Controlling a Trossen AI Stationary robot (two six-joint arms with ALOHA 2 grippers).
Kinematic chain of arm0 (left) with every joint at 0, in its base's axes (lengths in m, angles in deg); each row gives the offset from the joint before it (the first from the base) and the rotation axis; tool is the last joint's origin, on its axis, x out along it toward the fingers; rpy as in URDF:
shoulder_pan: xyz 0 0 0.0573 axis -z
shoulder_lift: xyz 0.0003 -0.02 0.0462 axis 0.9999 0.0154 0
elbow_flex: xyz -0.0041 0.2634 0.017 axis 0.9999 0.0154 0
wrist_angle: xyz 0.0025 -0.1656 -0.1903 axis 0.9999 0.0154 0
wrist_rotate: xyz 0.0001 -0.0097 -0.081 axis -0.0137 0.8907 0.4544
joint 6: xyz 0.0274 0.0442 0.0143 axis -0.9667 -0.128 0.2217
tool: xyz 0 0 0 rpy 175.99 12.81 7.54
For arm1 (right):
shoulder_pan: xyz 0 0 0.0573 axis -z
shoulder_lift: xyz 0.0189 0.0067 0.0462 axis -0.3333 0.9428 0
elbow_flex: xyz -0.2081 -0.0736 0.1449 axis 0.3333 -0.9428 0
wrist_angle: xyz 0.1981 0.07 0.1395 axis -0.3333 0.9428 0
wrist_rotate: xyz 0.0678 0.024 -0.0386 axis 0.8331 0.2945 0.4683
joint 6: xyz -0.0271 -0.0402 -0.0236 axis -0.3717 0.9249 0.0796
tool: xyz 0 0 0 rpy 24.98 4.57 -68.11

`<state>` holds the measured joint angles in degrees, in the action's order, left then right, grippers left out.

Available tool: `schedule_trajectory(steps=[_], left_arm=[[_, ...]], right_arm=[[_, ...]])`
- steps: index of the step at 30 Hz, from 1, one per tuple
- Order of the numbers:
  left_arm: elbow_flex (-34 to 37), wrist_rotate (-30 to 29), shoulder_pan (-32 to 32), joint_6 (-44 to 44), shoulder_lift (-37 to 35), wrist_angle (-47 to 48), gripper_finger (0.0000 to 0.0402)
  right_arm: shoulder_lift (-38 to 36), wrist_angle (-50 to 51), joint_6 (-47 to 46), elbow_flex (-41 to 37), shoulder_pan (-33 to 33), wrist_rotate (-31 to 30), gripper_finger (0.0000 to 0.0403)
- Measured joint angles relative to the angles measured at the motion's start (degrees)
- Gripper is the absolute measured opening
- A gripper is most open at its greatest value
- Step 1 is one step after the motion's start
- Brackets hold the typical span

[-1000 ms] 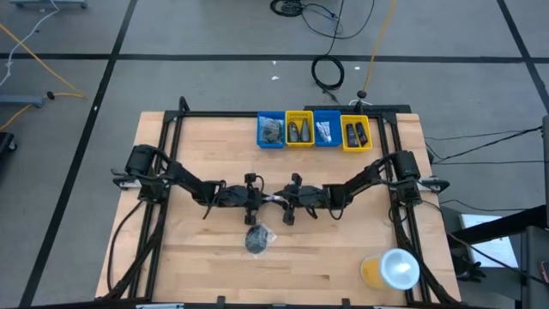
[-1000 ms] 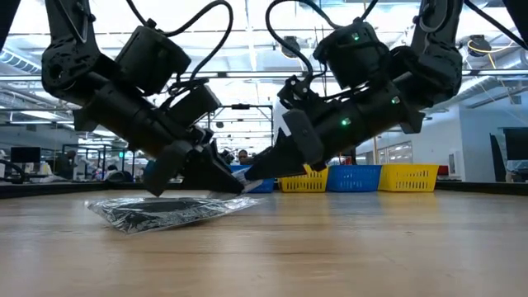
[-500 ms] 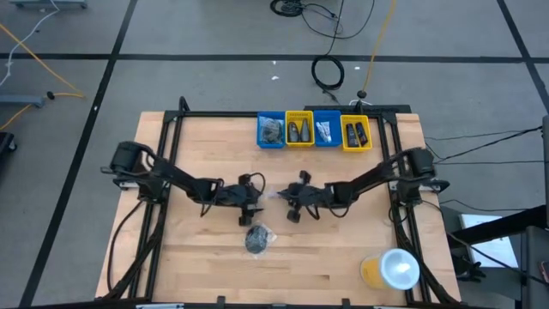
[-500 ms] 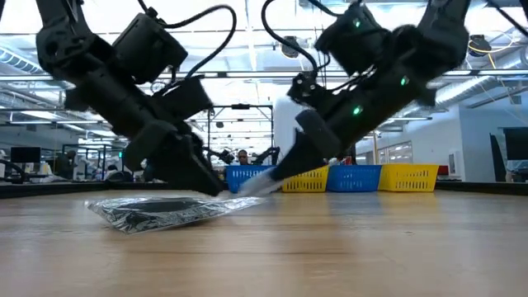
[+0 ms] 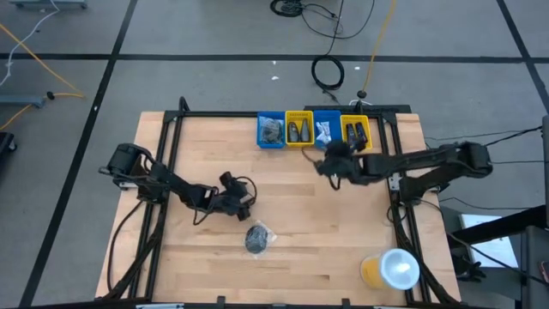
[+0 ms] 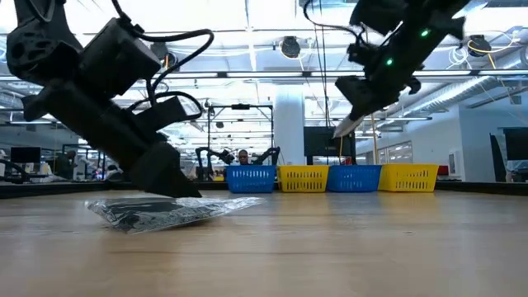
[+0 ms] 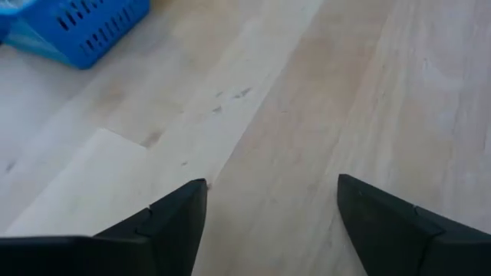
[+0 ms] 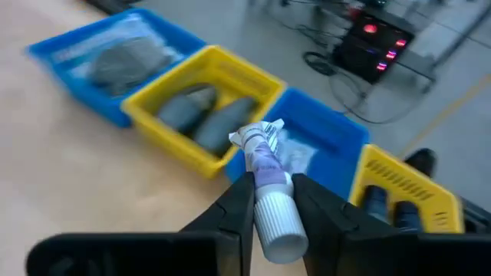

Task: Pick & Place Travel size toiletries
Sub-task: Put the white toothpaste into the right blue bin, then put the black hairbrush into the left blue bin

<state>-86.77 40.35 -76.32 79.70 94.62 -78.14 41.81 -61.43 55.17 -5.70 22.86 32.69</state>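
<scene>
My right gripper (image 5: 322, 163) is shut on a small white tube (image 8: 265, 165) with a purple label. It hangs above the table just in front of the row of bins. A clear-wrapped dark round piece (image 5: 257, 239) lies flat on the table's middle, toward the near edge, and shows in the low view as a crinkled packet (image 6: 165, 211). My left gripper (image 5: 246, 204) stands open just left of it and a little farther back, low over the wood, with nothing between its fingers (image 7: 184, 211). My right gripper pinches the white tube's body (image 8: 268, 188) between its two fingers, near the cap end. The tube lies along the fingers, its white cap (image 8: 281, 230) back between them and its crimped end (image 8: 257, 134) sticking out past the tips. It is lifted clear of the table, slanting down toward the bins.
A row of bins stands at the far edge: blue (image 5: 271, 130), yellow (image 5: 299, 130), blue (image 5: 327, 129), yellow (image 5: 356, 133), each with items inside. A large yellow cup with a white lid (image 5: 392, 269) stands at the near right. Bare wood lies between.
The two grippers met at the table's middle with the white tube between them. My left gripper has drawn back toward the left edge without it. My right gripper has risen and swung toward the far edge and the bins, carrying the tube.
</scene>
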Motion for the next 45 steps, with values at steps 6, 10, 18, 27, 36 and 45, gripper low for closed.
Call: schedule_trajectory(steps=[6,10,18,27,36,45], left_arm=[[0.2,-1.3,0.0,-1.7,0.0,-0.3,0.0253],[0.2,-1.4,0.0,-1.8,0.0,-0.3,0.0241],[0.2,-1.4,0.0,-2.3,0.0,-0.3,0.0234],[0.2,-1.4,-0.1,-3.0,0.0,-0.3,0.0234],[0.2,-1.4,-0.1,-3.0,0.0,-0.3,0.0234],[0.2,-1.3,-0.1,-3.1,0.0,-0.3,0.0235]], right_arm=[[3.0,-3.9,2.7,0.1,10.3,1.4,0.0069],[7.9,-10.4,5.7,0.0,17.3,4.5,0.0065],[18.1,-23.1,10.0,0.0,26.6,11.9,0.0071],[21.5,-22.4,6.8,0.0,29.6,13.5,0.0087],[19.6,-22.2,7.7,0.0,29.5,13.5,0.0143],[10.0,-22.3,10.3,0.0,21.5,17.8,0.0195]])
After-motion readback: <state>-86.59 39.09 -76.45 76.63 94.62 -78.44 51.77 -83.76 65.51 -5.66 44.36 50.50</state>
